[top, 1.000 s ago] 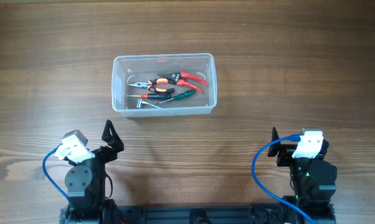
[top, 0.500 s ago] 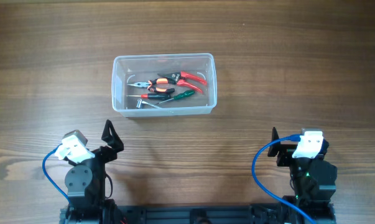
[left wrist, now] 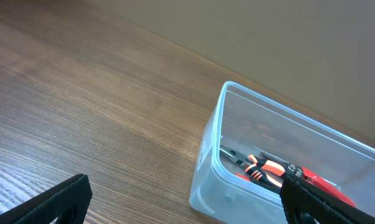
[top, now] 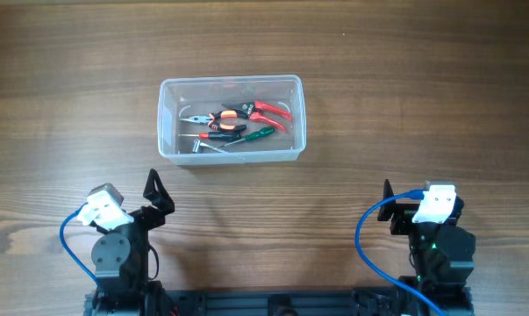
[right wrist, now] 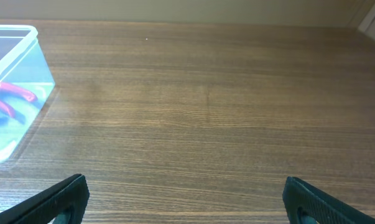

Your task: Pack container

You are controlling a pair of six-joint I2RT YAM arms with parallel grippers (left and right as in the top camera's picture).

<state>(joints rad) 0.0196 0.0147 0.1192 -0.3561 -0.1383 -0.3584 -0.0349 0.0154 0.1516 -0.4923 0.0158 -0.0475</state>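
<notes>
Seeing the container (top: 232, 156) upright on the wood table (top: 422, 88), left of centre on the far side from both arms, well apart from left gripper (left wrist: 184, 202) and right gripper (right wrist: 186, 202). Clear plastic, rectangular, rounded corners, raised rim, open top. Holds a loose pile of hand tools lying flat on its floor, spread from near the left wall to the right wall. Counting five: red-handled cutters (top: 273, 109) nearest the right wall; orange-and-black pliers (top: 220, 118) just left of them, nose pointing left; green-handled screwdriver (top: 260, 132) on the near side of the cutters; red-and-black screwdriver (top: 220, 135) beside it, running left along the near side of the pliers; short bare-metal piece (top: 203, 148) closest to the front wall, type unclear. Overlapping in the middle, so cannot tell exactly which touches which. From the left wrist view, looking down into the container over its near corner (left wrist: 206, 168), with the pliers nose and orange grips showing against the back wall. From the right wrist view, catching only one end of it at the far left edge (right wrist: 41, 78), red handles blurred through the plastic. Any print on the tool handles too small to read. Reading left gripper as spread wide, clamping nothing, raised above the near edge of the table. Same for right gripper: fingers well apart, gripping nothing, facing bare wood.
</notes>
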